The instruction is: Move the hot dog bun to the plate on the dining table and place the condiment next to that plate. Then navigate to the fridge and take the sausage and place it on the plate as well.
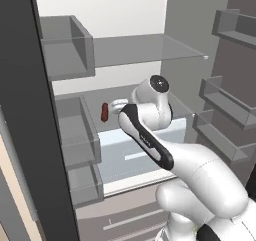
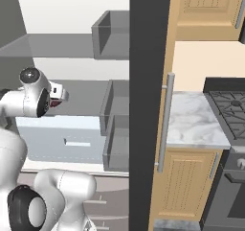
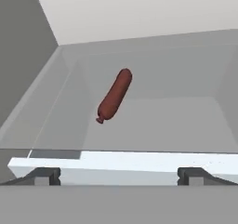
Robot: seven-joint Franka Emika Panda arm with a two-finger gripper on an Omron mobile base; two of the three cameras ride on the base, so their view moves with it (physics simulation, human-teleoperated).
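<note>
The fridge (image 1: 20,85) stands open in front of me, pale grey inside. The sausage (image 3: 115,96), a thin reddish-brown cylinder, lies on the middle glass shelf (image 3: 176,116); it also appears as the sausage (image 1: 104,112) just left of my hand. My gripper (image 3: 119,176) is open, reaching into the fridge, with nothing between its fingertips (image 3: 44,175). The sausage lies a short way ahead of the fingertips, apart from them. The hot dog bun, the plate, the condiment and the dining table are out of view.
An upper glass shelf (image 1: 145,47) hangs above my hand and a white drawer (image 1: 135,155) sits below it. Door bins (image 1: 225,105) line the right side and the left. Beside the fridge are a marble counter (image 2: 191,117), a stove (image 2: 229,103) and wooden cabinets (image 2: 186,187).
</note>
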